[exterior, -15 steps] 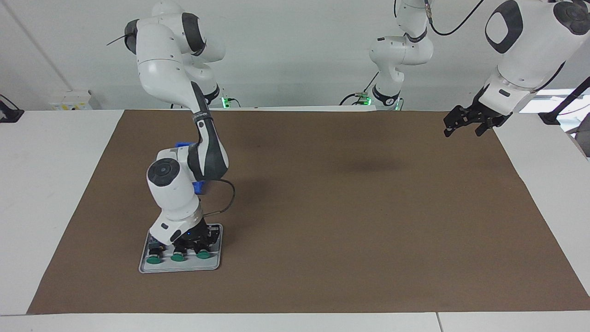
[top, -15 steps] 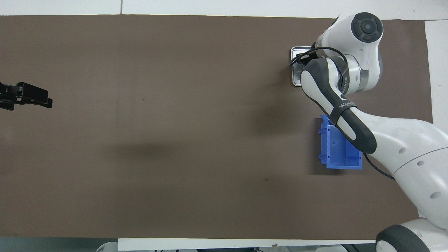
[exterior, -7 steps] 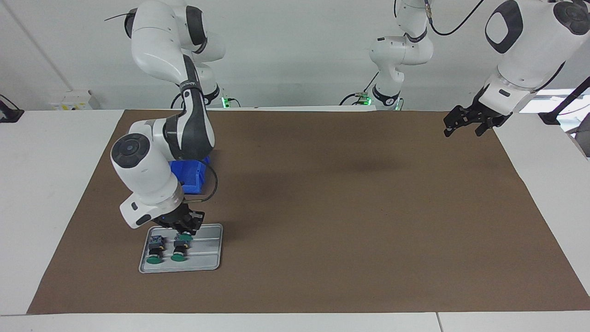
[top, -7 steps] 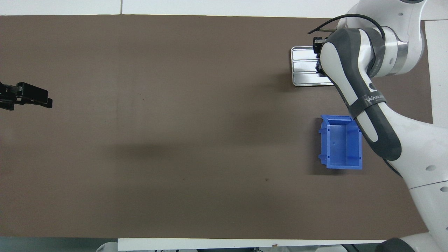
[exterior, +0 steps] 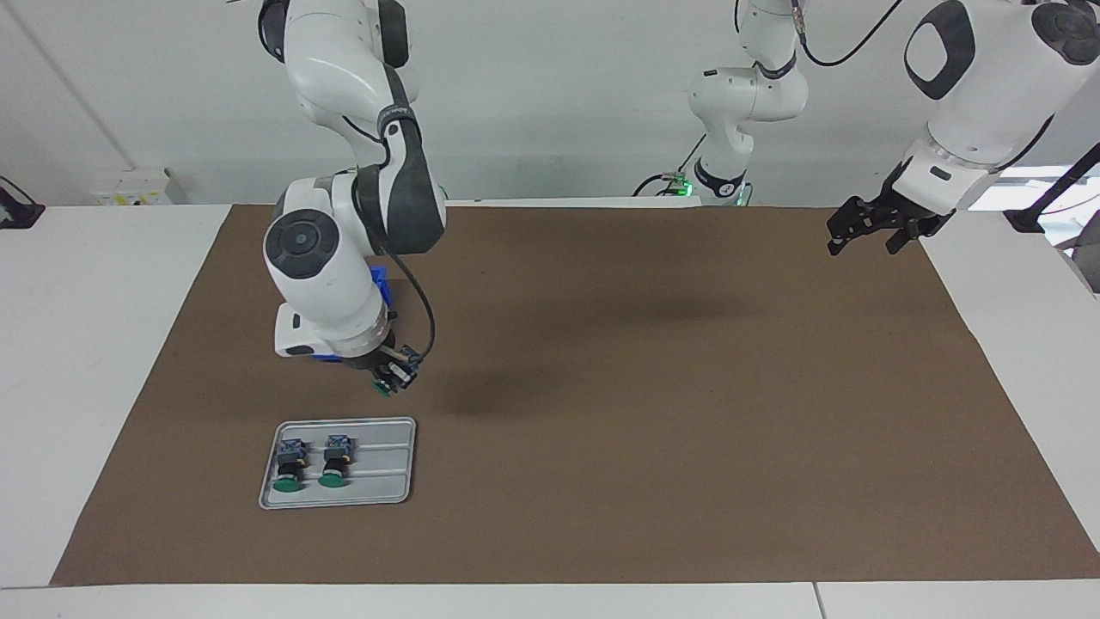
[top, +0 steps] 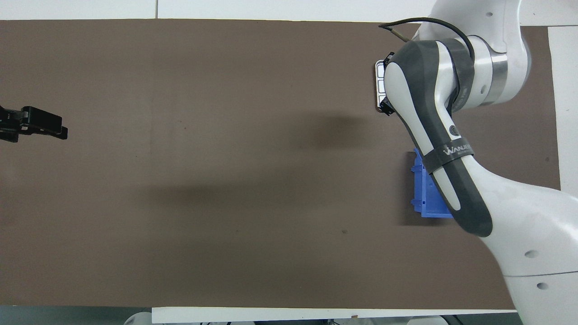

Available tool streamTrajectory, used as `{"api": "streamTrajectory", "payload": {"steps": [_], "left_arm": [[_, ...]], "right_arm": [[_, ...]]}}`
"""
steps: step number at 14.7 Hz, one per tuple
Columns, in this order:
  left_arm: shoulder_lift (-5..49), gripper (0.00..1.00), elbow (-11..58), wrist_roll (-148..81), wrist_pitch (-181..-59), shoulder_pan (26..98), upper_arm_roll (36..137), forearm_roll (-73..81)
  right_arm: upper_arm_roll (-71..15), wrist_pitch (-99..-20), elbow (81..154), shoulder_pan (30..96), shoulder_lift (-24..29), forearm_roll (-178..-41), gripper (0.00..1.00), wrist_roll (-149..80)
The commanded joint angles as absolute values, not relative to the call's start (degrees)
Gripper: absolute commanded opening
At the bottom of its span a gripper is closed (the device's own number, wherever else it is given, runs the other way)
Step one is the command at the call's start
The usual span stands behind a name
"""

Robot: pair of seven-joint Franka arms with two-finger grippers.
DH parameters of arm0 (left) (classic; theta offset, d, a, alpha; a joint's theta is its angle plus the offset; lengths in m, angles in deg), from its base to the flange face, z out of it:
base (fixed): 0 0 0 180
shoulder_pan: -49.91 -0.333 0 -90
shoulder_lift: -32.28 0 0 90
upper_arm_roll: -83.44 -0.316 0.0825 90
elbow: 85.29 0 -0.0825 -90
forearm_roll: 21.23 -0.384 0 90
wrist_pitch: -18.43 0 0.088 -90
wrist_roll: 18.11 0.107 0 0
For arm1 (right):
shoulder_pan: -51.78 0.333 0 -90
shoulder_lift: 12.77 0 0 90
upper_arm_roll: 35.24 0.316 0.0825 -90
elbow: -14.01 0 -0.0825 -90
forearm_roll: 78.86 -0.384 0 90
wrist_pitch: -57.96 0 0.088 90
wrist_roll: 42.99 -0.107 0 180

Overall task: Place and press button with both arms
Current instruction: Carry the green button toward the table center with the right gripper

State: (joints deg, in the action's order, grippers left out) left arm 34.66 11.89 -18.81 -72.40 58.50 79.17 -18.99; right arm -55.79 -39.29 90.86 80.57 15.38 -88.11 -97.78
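Facing view shows the right gripper [exterior: 391,376] raised in the air over the brown mat [exterior: 601,387], over the bare strip between the blue bin [exterior: 381,288] and the grey tray [exterior: 400,464]. Its fingertips are pinched on the button [exterior: 394,379], which hangs tilted between them: the green cap points down toward the mat and the blue-grey terminal block sits higher, toward the wrist. The button touches nothing but the fingers, and a soft shadow lies on the mat beside it, toward the left arm's end of the table. A black cable loops from the right arm's wrist past the gripper. The grey tray lies flat on the mat, farther from the robots than the blue bin, at the right arm's end of the table. Two more green-capped buttons [exterior: 289,467] lie side by side in it, crowded to the end of the tray that is toward the right arm's end of the table, caps pointing away from the robots; the rest of the tray is bare ribbed metal. The blue bin is mostly hidden by the right arm's wrist. The left gripper [exterior: 872,228] waits in the air over the middle of the mat's edge at the left arm's end of the table, fingers spread apart and holding nothing. In the overhead view the right forearm covers its gripper and most of the tray, while the left gripper's black tips [top: 34,125] show at the mat's edge.
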Motion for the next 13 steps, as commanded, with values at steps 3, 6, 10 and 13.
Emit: {"api": "streamTrajectory", "payload": {"steps": [3,6,10,13], "left_arm": [[35.18,1.0,12.01,-18.47,-72.44,58.43,79.23,-20.0],[35.18,1.0,12.01,-18.47,-72.44,58.43,79.23,-20.0],[35.18,1.0,12.01,-18.55,-72.44,58.43,79.23,-20.0],[35.18,1.0,12.01,-18.47,-72.44,58.43,79.23,-20.0]], "right_arm": [[-65.63,-36.62,91.62,92.45,15.79,-95.11,0.07,-115.91],[-69.07,-35.47,92.84,97.65,15.88,-97.66,0.06,-123.74],[-73.89,-35.38,96.01,106.51,17.45,-101.53,0.07,-132.44],[-77.24,-36.34,95.93,110.49,20.88,-107.23,0.07,-136.85]]}}
